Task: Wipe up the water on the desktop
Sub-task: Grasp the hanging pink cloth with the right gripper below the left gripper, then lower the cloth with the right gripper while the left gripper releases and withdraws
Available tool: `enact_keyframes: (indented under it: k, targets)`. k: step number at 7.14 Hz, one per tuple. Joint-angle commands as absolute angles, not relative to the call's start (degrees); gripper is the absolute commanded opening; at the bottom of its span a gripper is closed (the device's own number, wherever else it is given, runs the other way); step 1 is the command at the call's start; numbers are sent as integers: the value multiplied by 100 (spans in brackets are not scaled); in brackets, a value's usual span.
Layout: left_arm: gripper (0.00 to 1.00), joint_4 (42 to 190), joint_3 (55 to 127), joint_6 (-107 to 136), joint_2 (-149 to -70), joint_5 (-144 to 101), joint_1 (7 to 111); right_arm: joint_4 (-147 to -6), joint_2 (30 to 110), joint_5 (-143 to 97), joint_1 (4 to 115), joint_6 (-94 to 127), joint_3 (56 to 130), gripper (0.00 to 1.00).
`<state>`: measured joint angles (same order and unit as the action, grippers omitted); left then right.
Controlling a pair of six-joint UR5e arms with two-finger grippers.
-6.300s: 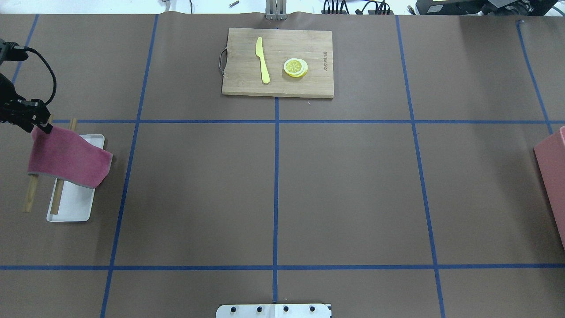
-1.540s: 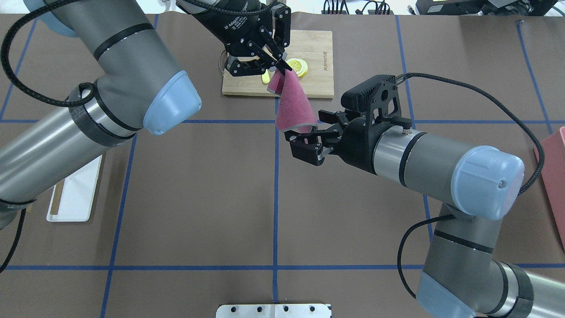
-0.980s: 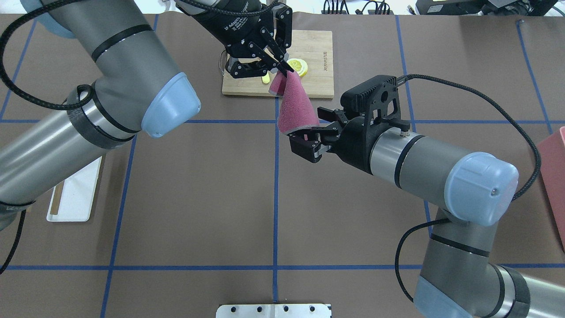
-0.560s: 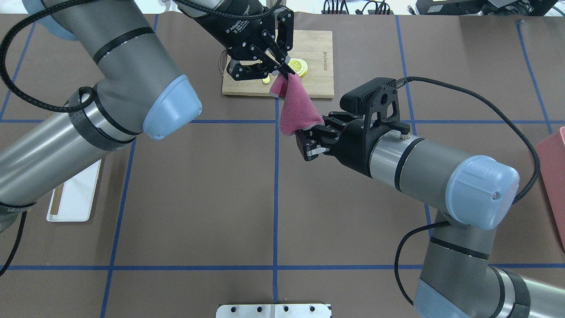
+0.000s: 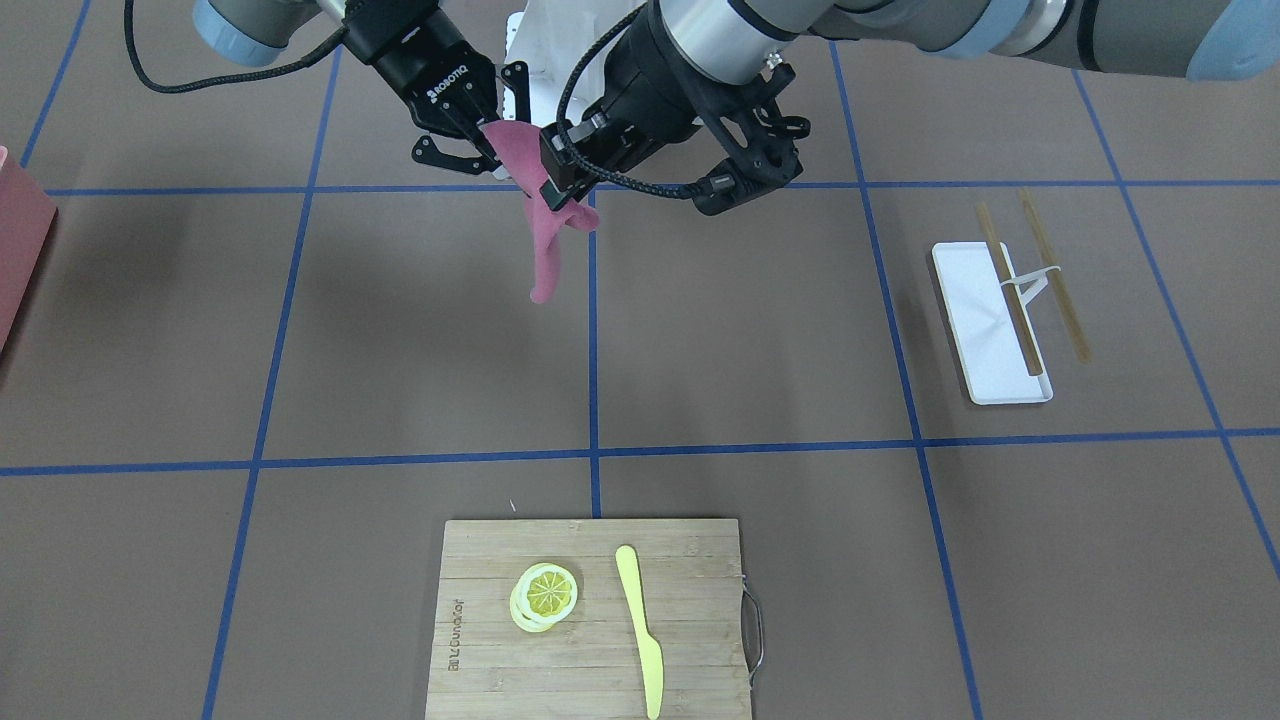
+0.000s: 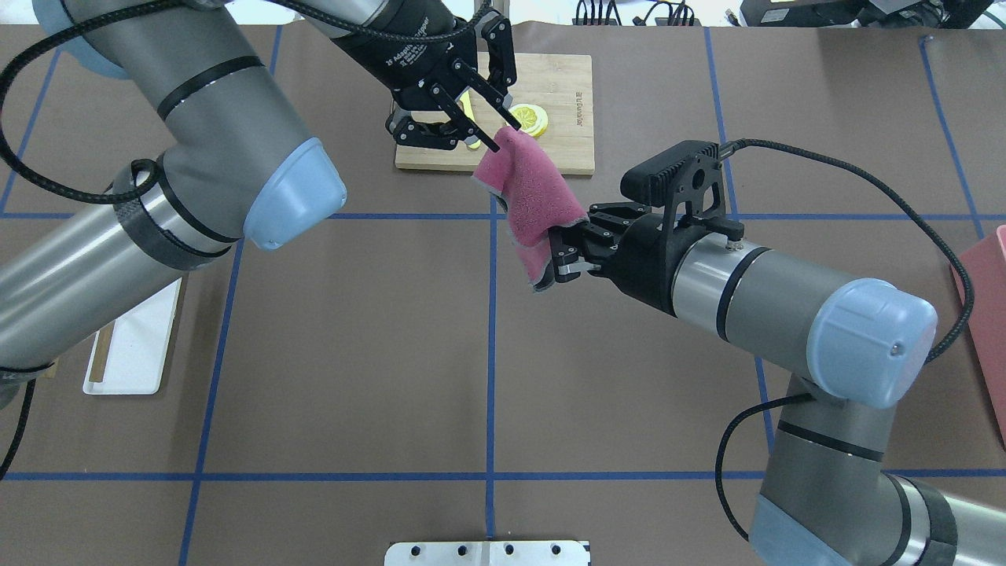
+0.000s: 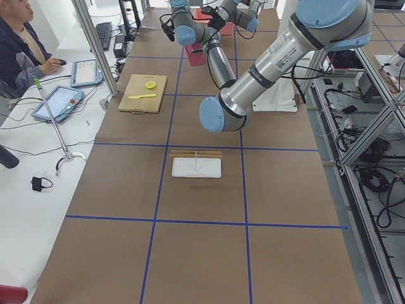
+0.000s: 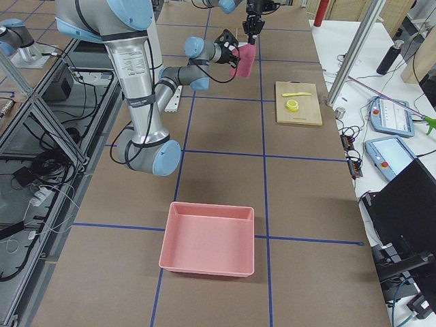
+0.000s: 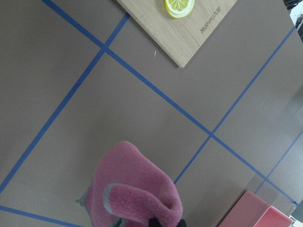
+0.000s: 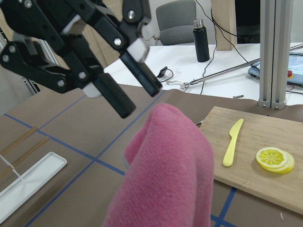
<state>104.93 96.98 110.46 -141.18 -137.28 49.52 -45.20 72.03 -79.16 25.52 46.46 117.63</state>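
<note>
A pink cloth (image 6: 538, 204) hangs in the air above the middle of the grey-brown desktop (image 6: 354, 346). My right gripper (image 6: 554, 255) is shut on the cloth's lower part, and the fabric drapes over its fingers. My left gripper (image 6: 505, 135) points down at the cloth's top corner with its jaws open. In the right wrist view the left gripper (image 10: 143, 102) stands spread just above the cloth (image 10: 165, 170). From the front, the cloth (image 5: 545, 260) dangles below both grippers. The water does not show in any view.
A bamboo cutting board (image 6: 566, 79) at the far middle carries a yellow knife (image 5: 640, 625) and lemon slices (image 5: 545, 592). A white tray (image 5: 985, 330) with wooden sticks (image 5: 1010, 290) lies on my left. A pink bin (image 8: 208, 238) stands on my right. A person (image 7: 19, 44) sits beyond the far edge.
The left gripper carried the cloth from the tray to the middle. The right gripper then shut on its lower part, and the left gripper opened and let go.
</note>
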Motion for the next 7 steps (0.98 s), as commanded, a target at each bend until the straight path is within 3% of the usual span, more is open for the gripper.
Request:
enact_keyframes:
  k: [1,4,7]
  targets:
    - [97,10503,10000,10471,-13583,-13729,5315,-4561,7740,-7936,2602,4658,11681,0]
    - [98,10512,10257,9984,-13061,-13729,5651,-4886,7717,-8024,2005,5466,10830,0]
    - [98,10485,10467,10002,-12973,-13720,5651,-4992,8706,-9424,2616,5581,10881,0]
